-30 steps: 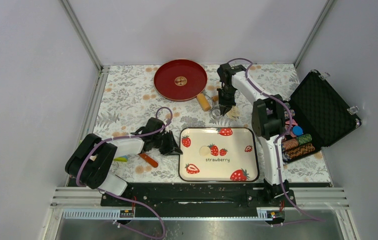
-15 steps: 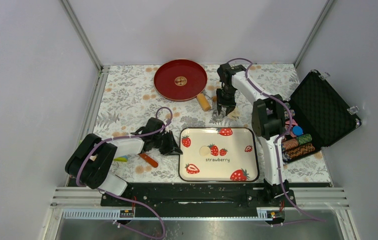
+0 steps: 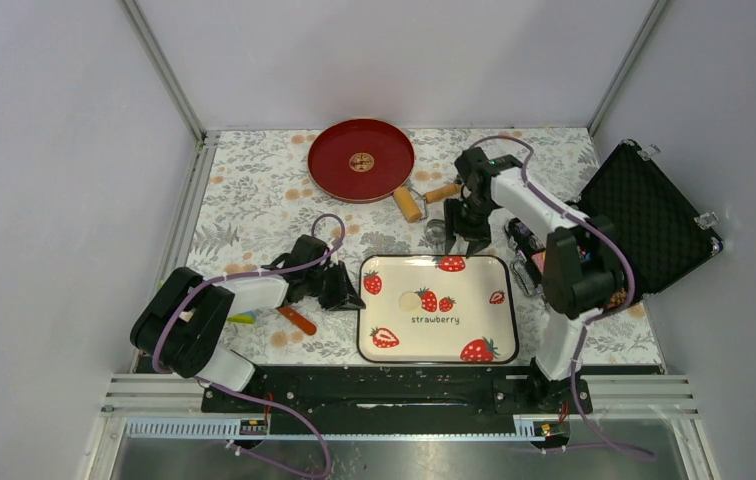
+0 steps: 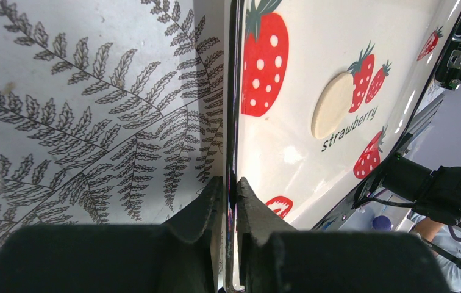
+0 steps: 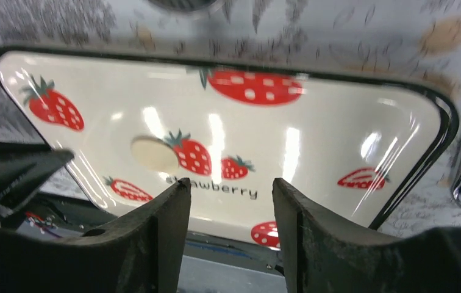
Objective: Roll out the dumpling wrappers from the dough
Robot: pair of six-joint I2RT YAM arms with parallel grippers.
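One flat dumpling wrapper lies on the strawberry tray, so rolling seems partly done. Left fingers clamp the tray's rim. Right fingers hang open, empty, with the rolling pin lying on the counter.

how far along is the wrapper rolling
Done: one flat wrapper lies on the tray. In hand: the left gripper is shut on the tray's rim; the right gripper hangs open and empty near its far edge. Remaining: the rolling pin lies unheld by the red plate.
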